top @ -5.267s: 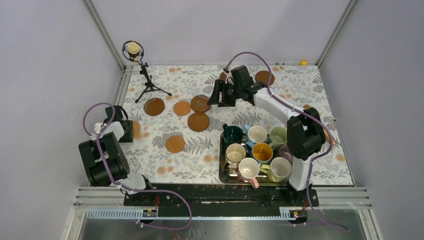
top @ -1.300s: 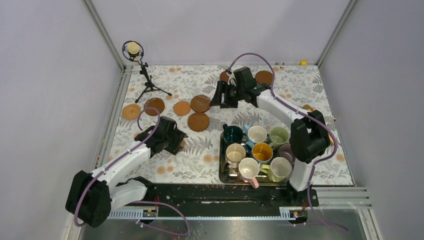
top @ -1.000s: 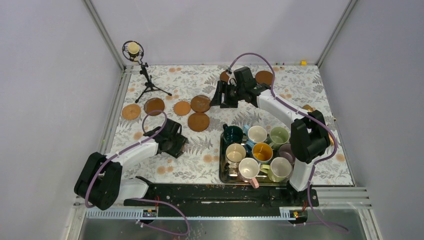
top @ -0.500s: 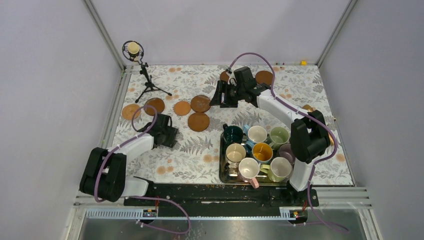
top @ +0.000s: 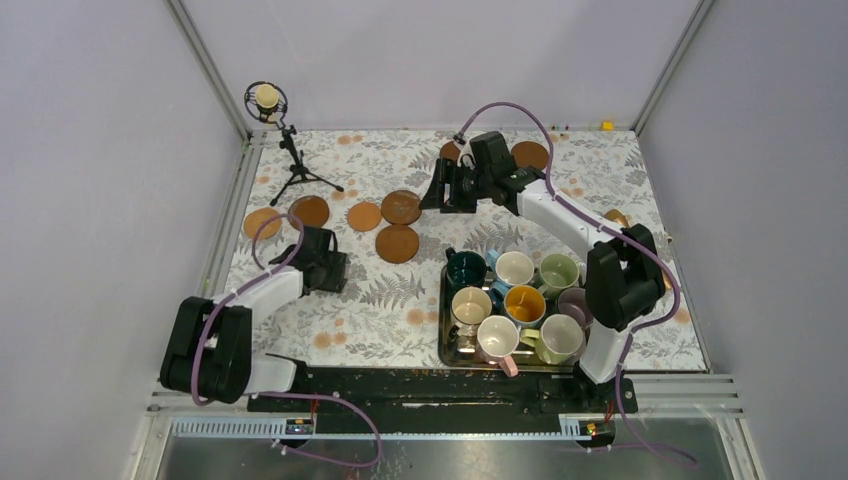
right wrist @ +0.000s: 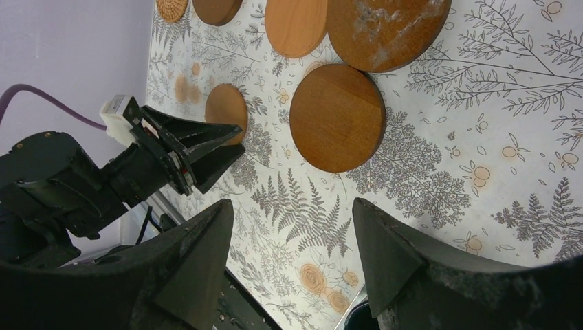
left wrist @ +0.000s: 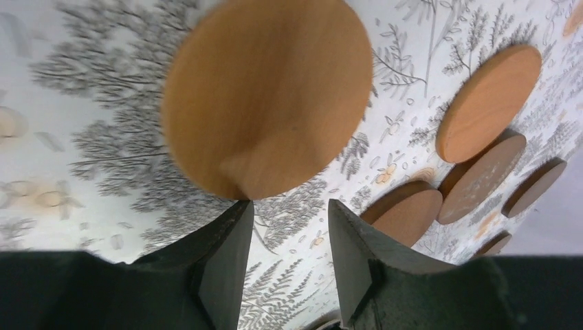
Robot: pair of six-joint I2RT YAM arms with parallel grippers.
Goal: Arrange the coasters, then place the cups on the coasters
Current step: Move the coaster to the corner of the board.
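From above, the cups (top: 525,303) all stand packed in the steel tray (top: 442,345), their rims close together, and none is on a coaster yet. The coasters (top: 398,243) lie in a loose row left of the tray and a little beyond it. Two more lie past the tray's far side. The left gripper (top: 328,266) is low over the tablecloth (top: 400,300) left of the tray and hides whatever is at its tips. The right gripper (top: 445,190) hangs beyond the tray's far left corner.

In the left wrist view, that gripper's fingers stand about half apart with bare cloth between them and nothing clamped. One coaster (left wrist: 268,96) sits just ahead of the tips, its near edge seemingly against one finger. It is blurred, so I can't say whether it lies flat or is tipped.

In the right wrist view, the jaws are spread wide and empty above the cloth, with a flat coaster (right wrist: 337,117) ahead of them.

The coasters look like thin, stiff, light wood lying flush on the cloth, with little for a finger to get under. I'd nudge them along, or tip an edge and pinch across the thickness at the rim. The cups are glazed ceramic, so heavier, slick and easy to chip. I'd grip one wall with a finger inside and lift straight up, clear of the neighbouring cups.
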